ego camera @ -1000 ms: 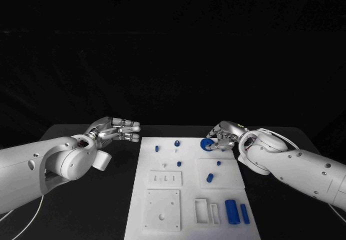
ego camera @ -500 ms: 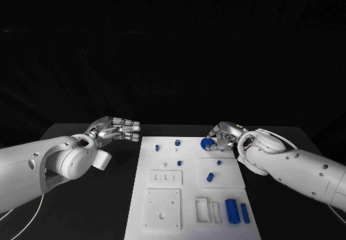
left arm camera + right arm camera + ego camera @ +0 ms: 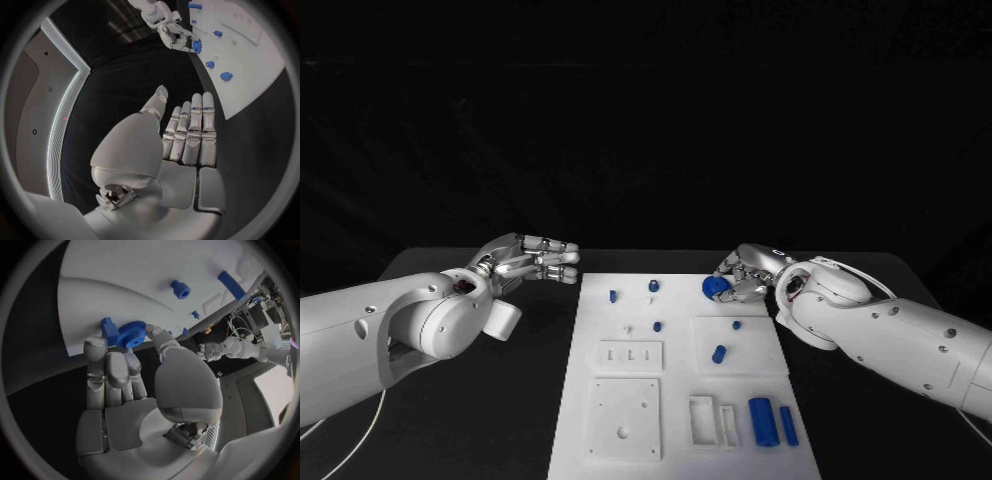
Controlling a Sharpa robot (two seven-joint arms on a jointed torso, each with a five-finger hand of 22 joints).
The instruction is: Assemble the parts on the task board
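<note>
The white task board lies in the middle of the black table. At its far right corner my right hand pinches a blue gear between thumb and fingers. The right wrist view shows the gear at the board's edge, beside a blue block. My left hand hovers off the board's far left corner. Its fingers are straight and hold nothing. From that wrist I also see the right hand and the gear.
Small blue pegs stand on the board. A large blue cylinder and a blue bar lie at its near right, next to white blocks. Black table flanks the board.
</note>
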